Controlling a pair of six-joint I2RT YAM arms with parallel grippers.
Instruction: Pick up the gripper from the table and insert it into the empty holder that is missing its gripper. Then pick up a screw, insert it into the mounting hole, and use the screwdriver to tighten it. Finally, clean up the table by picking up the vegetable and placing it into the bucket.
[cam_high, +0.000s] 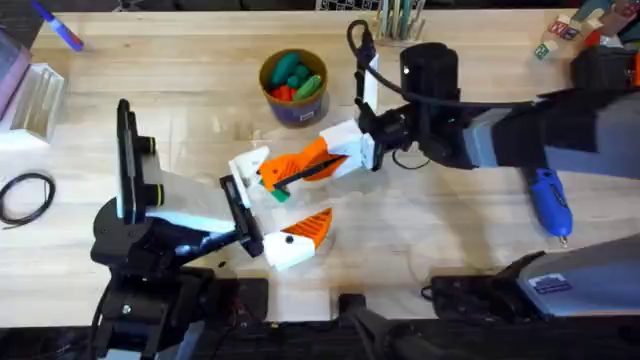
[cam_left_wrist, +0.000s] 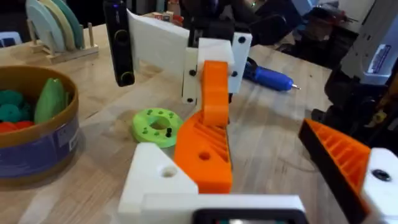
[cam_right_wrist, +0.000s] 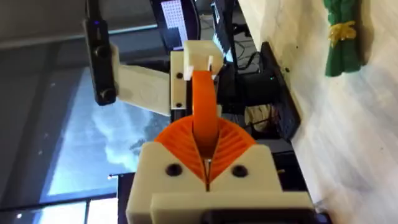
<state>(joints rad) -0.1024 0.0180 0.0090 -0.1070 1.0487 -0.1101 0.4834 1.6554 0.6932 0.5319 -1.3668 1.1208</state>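
A: Overhead first?

B: Left gripper near the middle of the table, fingers spread wide, each a white base with an orange ribbed pad. Right gripper in from the right, pads pressed together on the orange wedge of the left gripper's farther finger.

A: Loose piece or fixed pad?

B: Cannot tell from up here.

A: Anything else on the wood?

B: Green toy vegetable just beside the pinched wedge, on the near side. Bucket farther back, upright, holding teal, red and green toy vegetables. Blue screwdriver flat on the right, beside the right arm, metal tip toward the near edge.

A: Left wrist view?

B: Own fingers wide apart, one low on each side. Right gripper straight ahead, clamped on the tip of the orange wedge, jaws closed. Green disc flat on the table just beside that wedge. Bucket close by, brown rim and blue wall plain to see. Screwdriver beyond the right gripper, well apart from the disc.

A: Right wrist view?

B: Orange pads shut on the thin edge of the wedge, with its white base just past them. Slim green vegetable with a tan band, lying on bare wood, apart from both grippers and outside the bucket.
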